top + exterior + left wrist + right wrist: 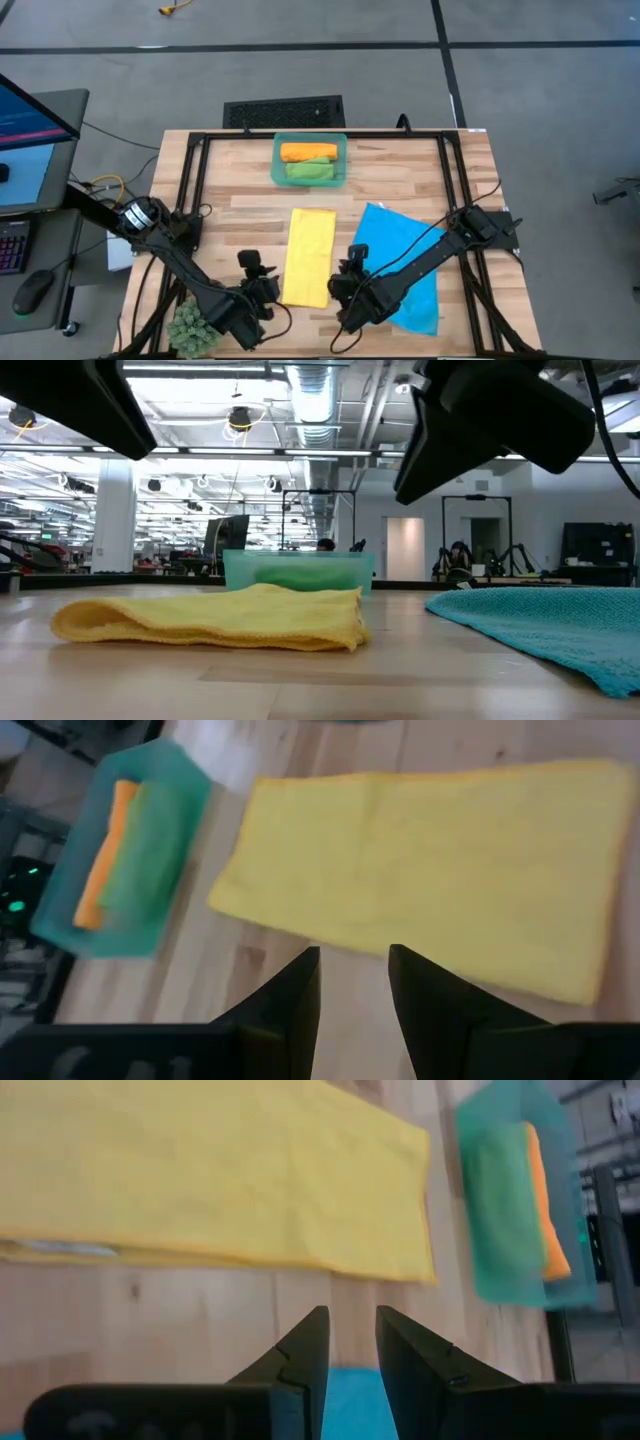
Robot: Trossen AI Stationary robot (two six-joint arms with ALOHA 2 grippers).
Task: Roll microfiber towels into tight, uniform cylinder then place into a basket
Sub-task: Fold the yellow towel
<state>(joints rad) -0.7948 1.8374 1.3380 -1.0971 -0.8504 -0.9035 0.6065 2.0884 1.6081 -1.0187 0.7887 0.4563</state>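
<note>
The yellow towel (310,257) lies flat on the table as a long folded strip, running near to far. The blue towel (405,265) lies spread out to its right. The basket (277,160) stands at the far middle, holding a rolled orange towel (308,151) and a rolled green towel (310,171) side by side. My left gripper (268,290) hovers open at the strip's near left corner, the yellow towel (420,870) ahead of its fingers. My right gripper (342,290) hovers open at the strip's near right corner, over the blue towel's edge (352,1392).
A spiky green plant ball (190,328) sits at the near left corner beside my left arm. Black frame rails (190,190) run along the table's left, right and far sides. Bare wood shows between the basket and the towels.
</note>
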